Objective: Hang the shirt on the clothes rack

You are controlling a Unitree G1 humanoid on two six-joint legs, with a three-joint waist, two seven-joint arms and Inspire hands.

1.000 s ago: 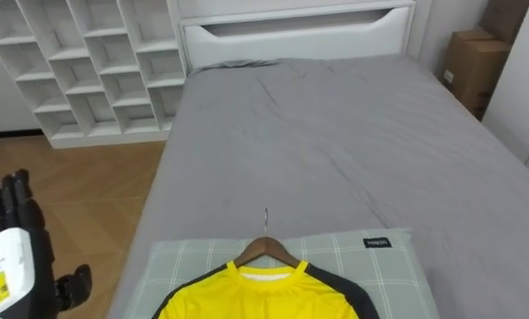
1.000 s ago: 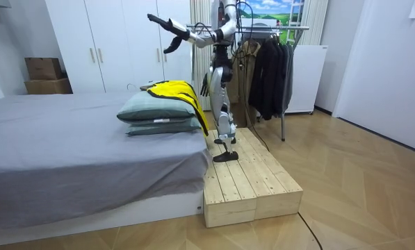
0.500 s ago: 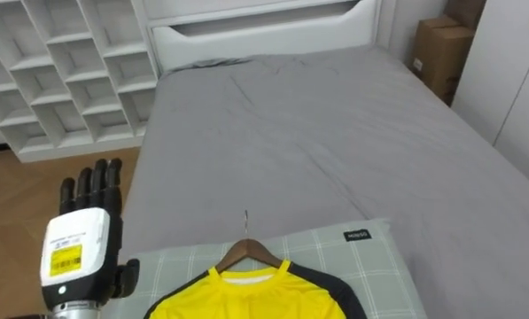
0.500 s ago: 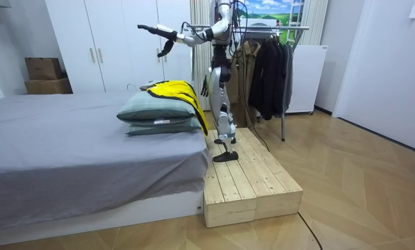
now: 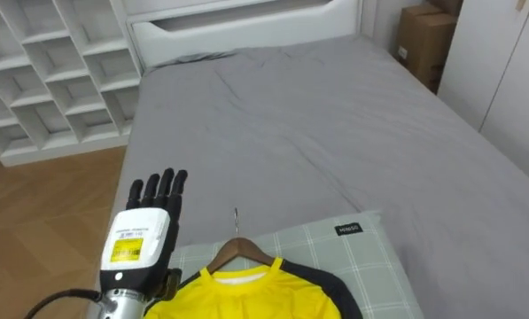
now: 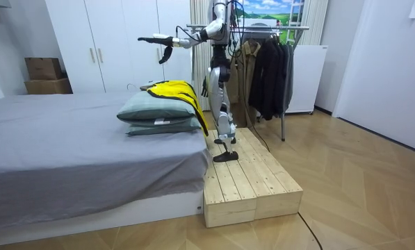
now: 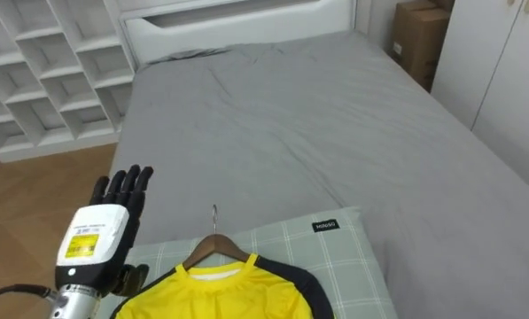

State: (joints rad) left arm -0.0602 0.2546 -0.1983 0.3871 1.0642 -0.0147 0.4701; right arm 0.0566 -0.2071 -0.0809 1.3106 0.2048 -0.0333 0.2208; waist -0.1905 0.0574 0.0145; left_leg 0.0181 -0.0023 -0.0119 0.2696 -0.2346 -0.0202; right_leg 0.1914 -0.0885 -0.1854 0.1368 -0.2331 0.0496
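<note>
A yellow shirt (image 5: 246, 292) with dark sleeves lies on a wooden hanger (image 5: 237, 251), spread over a green checked pillow (image 5: 353, 257) at the near end of the bed. The hanger's metal hook (image 5: 236, 221) points toward the headboard. My left hand (image 5: 144, 239) hovers just left of the hanger, fingers straight, back of the hand up, holding nothing. In the room view I stand on a wooden platform (image 6: 249, 180) at the bed's end, left arm stretched out over the shirt (image 6: 176, 90), and my right hand (image 6: 205, 85) hangs by my hip.
The grey bed (image 5: 317, 115) stretches ahead to a white headboard (image 5: 246, 22). White cubby shelves (image 5: 42, 71) stand left, a cardboard box (image 5: 419, 40) right. Behind me a clothes rack (image 6: 270, 29) carries dark garments (image 6: 266, 69).
My left hand has come in from the left edge toward the hanger, and the arm has lowered to level. The eye view has shifted with my head.
</note>
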